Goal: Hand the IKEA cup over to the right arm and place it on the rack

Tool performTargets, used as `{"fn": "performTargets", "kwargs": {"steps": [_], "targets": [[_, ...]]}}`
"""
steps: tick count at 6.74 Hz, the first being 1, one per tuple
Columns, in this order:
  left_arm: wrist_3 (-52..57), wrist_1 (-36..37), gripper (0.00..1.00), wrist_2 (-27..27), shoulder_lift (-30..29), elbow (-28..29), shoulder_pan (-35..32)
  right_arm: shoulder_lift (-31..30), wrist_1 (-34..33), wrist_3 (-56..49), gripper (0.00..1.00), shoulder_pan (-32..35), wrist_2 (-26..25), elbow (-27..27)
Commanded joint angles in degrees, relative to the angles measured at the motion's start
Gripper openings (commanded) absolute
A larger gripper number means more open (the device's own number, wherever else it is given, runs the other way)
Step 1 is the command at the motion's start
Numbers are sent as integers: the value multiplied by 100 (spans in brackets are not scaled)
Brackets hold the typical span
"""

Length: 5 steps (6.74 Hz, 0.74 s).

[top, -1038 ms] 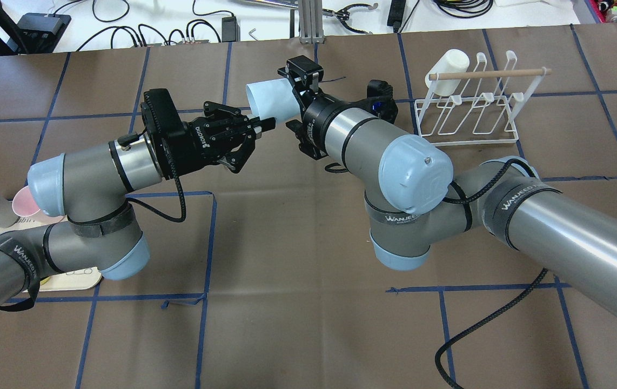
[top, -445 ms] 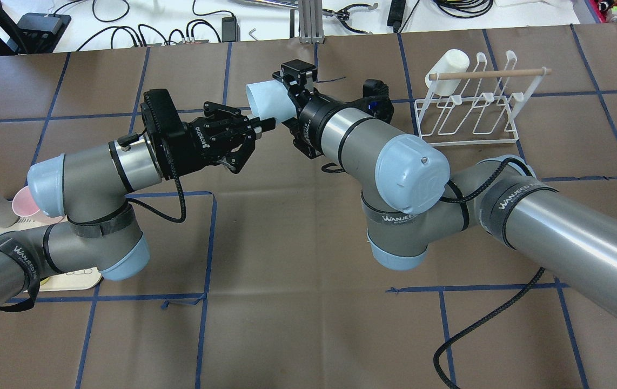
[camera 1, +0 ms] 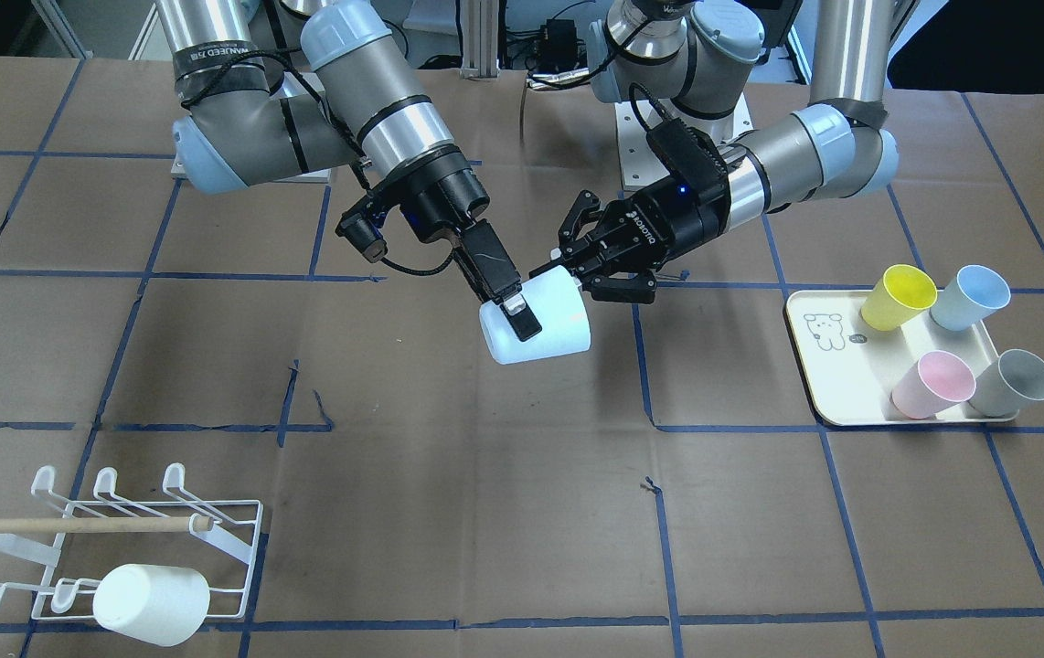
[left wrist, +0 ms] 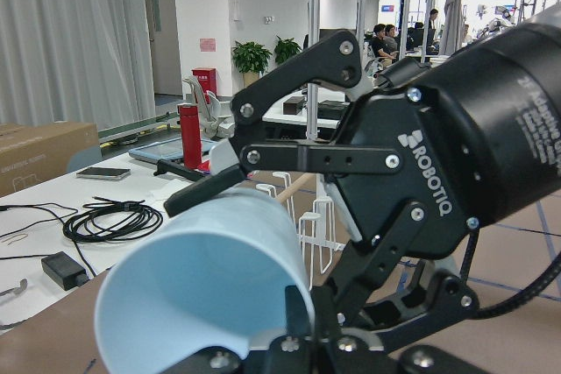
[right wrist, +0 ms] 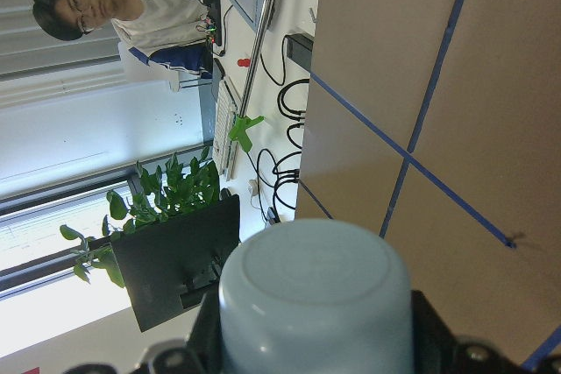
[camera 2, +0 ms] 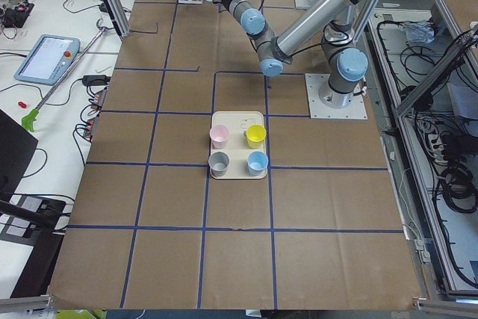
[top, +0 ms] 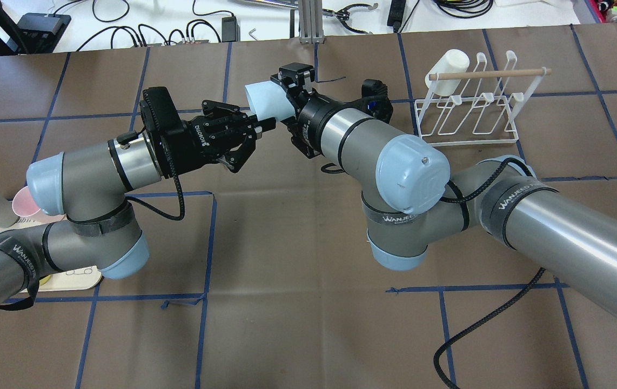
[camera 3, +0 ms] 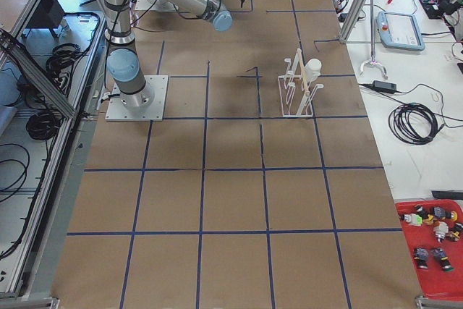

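Note:
The pale-blue IKEA cup [camera 1: 551,331] hangs on its side above the table's middle, between the two arms. My left gripper [camera 1: 551,271] is shut on the cup's rim [top: 257,102], with one fingertip [left wrist: 203,192] over the top edge. The right arm's gripper [camera 1: 515,331] comes from the base side and is closed on the cup. One of its narrow fingers [camera 1: 520,320] lies along the cup's wall and the other is hidden behind it. The cup's base [right wrist: 316,291] shows at the bottom middle of the right wrist view. The white wire rack [top: 465,141] stands at the far right.
A white cup [camera 1: 152,603] hangs on one corner prong of the rack [camera 1: 252,539], under the wooden dowel [camera 1: 74,525]. On my left, a cream tray [camera 1: 814,366] holds yellow [camera 1: 897,297], blue [camera 1: 970,297], pink [camera 1: 933,384] and grey [camera 1: 1016,384] cups. A cable [top: 481,324] trails under the right arm.
The right gripper has slid further left along the cup, covering more of its wall. The left gripper keeps its pinch on the rim and has barely moved.

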Motion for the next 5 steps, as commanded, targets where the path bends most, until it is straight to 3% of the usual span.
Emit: {"fn": "performTargets", "kwargs": {"steps": [1,2,5], "targets": [[-122,-6,80,-16,-4,11,0,9,-9,-10,47,-1,7,0],[-122,-6,95,-24,-4,11,0,9,-9,-18,45,-10,7,0],[-131,-23,99,-33,22,2,70,9,-18,-45,44,-10,7,-8]]}}
